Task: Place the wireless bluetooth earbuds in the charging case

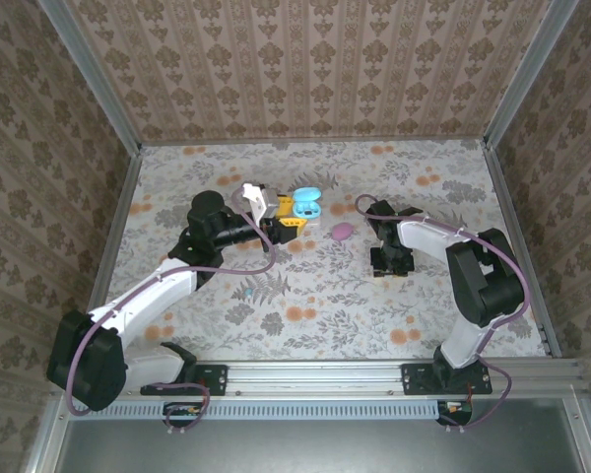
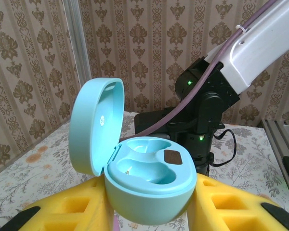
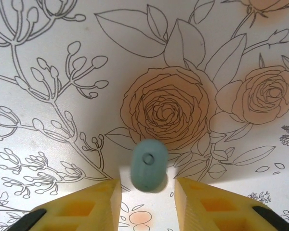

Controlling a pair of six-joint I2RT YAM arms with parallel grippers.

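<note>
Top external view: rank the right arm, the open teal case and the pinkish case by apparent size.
Largest: the right arm, by far.
Next: the open teal case, lid raised.
Smallest: the pinkish case.

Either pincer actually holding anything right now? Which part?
Left pincer holds the open teal charging case by its lower shell's sides. Right pincer holds nothing: the teal earbud sits between its jaws, gaps both sides.

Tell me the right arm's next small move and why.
Probably close the right gripper on the teal earbud: it sits between the yellow fingers, with a gap on each side, not yet gripped. The open charging case sits in the left gripper.
</note>
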